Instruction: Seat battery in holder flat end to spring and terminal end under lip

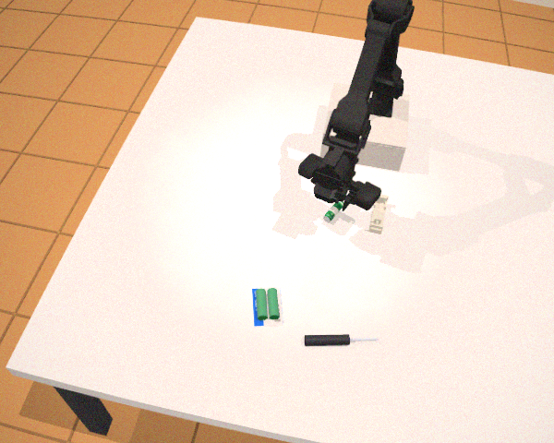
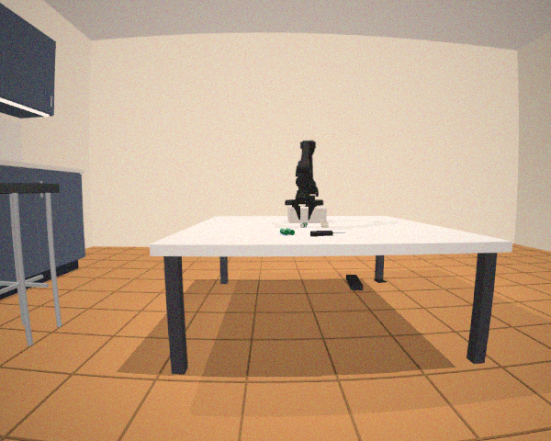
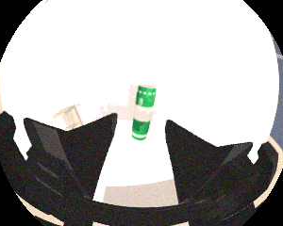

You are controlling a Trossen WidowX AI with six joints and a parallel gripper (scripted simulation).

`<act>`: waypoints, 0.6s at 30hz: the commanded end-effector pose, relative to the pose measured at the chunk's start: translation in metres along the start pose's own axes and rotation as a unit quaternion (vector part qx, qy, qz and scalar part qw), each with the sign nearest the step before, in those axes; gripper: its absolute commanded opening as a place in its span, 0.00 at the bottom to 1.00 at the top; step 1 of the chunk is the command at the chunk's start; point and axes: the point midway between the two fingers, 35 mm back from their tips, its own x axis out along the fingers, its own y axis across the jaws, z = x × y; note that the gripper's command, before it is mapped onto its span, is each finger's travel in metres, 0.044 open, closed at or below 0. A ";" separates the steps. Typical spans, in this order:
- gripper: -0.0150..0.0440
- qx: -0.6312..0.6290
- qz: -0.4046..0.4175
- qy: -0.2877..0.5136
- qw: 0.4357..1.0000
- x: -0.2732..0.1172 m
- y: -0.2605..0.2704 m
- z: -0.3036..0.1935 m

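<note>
— Starting with the biggest, what was under the jaws?
— A white table (image 1: 172, 200), and the gripper (image 1: 340, 204) hung low above it, jaws half open and holding nothing.
— And the battery (image 3: 143, 113)?
— It lay flat on the table, in line with the gap and just ahead of the fingertips, touching neither.
— The holder (image 1: 378, 216)?
— Just off to 1 side of the jaws, apart from the battery.
</note>
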 end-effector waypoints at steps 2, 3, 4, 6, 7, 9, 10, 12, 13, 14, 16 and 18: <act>0.63 0.003 -0.003 0.004 1.000 0.010 -0.001 -0.003; 0.63 0.003 -0.003 0.004 1.000 0.012 -0.001 -0.003; 0.63 0.003 -0.003 0.004 1.000 0.014 -0.002 -0.003; 0.63 0.003 -0.003 0.004 1.000 0.017 -0.002 -0.003; 0.63 0.003 -0.003 0.004 1.000 0.018 -0.002 -0.003; 0.63 0.003 -0.003 0.004 1.000 0.022 -0.002 -0.003; 0.63 0.003 -0.004 0.004 1.000 0.023 -0.002 -0.003; 0.63 0.003 -0.004 0.004 1.000 0.026 -0.002 -0.004; 0.63 0.003 -0.004 0.005 1.000 0.028 -0.002 -0.004; 0.63 0.003 -0.004 0.005 1.000 0.030 -0.002 -0.004; 0.63 0.003 -0.004 0.005 1.000 0.032 -0.002 -0.004; 0.63 0.003 -0.004 0.005 1.000 0.034 -0.002 -0.004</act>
